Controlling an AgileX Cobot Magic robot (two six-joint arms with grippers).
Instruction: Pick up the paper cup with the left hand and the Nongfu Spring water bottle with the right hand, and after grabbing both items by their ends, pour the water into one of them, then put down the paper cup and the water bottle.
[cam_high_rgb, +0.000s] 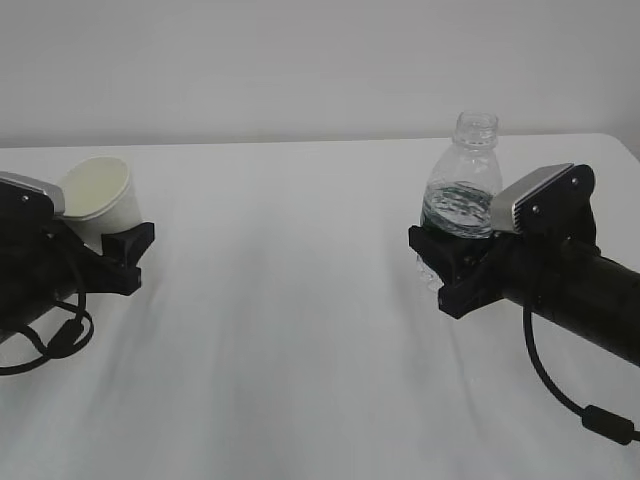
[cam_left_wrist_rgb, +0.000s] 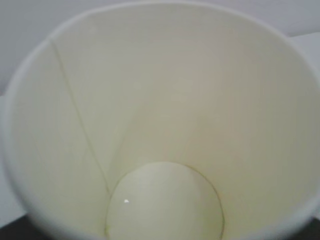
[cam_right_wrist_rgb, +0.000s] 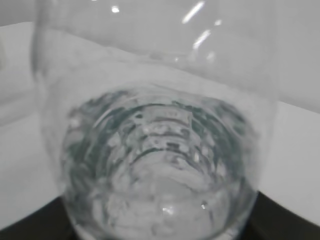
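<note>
Gripping paper cup at left, water bottle at right, fingers pinching both bases; bringing mouths together slowly before tipping.

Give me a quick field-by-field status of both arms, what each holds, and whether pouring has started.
left gripper: closed on the paper cup, gripping its lower end
cup pose: tilted, mouth leaning toward the camera and away from the middle
cup contents: looks empty in the left wrist view
right gripper: closed on the Nongfu Spring water bottle, gripping its lower end
bottle pose: about upright, no cap, neck up
water: in the bottle
cup and bottle: far apart, opposite sides of the table
pouring: not begun
</note>
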